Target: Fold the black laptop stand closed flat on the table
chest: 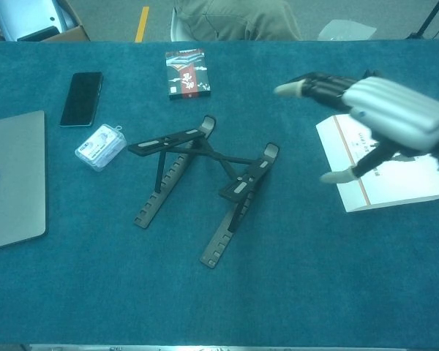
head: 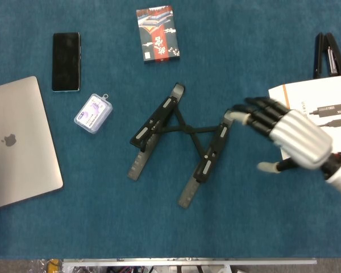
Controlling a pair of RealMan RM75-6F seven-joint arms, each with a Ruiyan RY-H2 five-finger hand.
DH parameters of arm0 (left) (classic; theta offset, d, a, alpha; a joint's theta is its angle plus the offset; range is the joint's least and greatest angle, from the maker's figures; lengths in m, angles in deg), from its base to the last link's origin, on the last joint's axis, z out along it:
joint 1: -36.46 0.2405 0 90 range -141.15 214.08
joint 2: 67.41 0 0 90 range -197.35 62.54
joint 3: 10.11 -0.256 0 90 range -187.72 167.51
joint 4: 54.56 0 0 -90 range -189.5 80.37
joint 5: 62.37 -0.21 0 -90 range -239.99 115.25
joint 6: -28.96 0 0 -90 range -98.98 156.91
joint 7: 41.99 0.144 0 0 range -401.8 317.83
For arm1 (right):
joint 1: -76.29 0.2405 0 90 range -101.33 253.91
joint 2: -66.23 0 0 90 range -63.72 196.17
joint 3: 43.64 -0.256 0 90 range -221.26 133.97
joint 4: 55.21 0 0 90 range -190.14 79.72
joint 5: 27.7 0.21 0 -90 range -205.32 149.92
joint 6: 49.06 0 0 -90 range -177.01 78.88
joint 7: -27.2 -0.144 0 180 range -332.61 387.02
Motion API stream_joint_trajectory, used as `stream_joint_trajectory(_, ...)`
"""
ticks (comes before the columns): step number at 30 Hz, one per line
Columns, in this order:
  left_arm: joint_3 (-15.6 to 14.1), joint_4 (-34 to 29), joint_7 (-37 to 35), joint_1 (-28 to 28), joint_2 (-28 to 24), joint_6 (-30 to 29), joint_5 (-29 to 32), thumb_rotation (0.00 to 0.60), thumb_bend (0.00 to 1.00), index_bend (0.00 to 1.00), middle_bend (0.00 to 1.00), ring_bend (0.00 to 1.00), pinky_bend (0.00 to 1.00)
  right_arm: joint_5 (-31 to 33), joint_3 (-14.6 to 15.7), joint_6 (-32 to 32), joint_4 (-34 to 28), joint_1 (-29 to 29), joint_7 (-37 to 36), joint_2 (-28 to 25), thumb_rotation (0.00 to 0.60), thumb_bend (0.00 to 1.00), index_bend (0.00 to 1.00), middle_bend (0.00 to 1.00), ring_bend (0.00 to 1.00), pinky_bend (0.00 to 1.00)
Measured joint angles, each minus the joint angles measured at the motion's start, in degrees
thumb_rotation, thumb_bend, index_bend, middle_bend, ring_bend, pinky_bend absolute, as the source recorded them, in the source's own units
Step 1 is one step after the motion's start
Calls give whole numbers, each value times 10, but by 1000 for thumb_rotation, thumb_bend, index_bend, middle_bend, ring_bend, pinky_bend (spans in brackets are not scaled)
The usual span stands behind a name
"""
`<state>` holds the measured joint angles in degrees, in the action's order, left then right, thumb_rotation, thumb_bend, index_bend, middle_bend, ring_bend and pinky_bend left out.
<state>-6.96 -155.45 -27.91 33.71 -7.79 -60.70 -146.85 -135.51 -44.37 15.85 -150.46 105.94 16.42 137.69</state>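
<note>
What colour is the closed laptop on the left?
Silver-grey laptop, apple logo on its lid; clearest in the head view.

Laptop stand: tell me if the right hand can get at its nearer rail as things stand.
Probably yes. The right hand is open, its fingers spread toward the top of the right-side rail of the laptop stand, and nothing lies between them. The white box sits behind the hand, out of the way.
</note>
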Motion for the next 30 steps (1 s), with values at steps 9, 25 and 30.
stream_joint_trajectory(9,-4,9,-19,7,-3,-4,-3,599,358,168,191,129,81,-17,1,-41,4,51,31,69,600,0,63,64,0,59)
stream_joint_trajectory(25,-3,49,-65,15,8,-17,-15,600,358,168,189,129,81,-27,0,-42,95,91,146,195,600,149,20,58,0,59)
stream_joint_trajectory(30,-3,55,-90,12,13,-11,-15,600,358,168,189,129,81,-29,-2,-25,131,96,177,217,600,251,15,58,0,59)
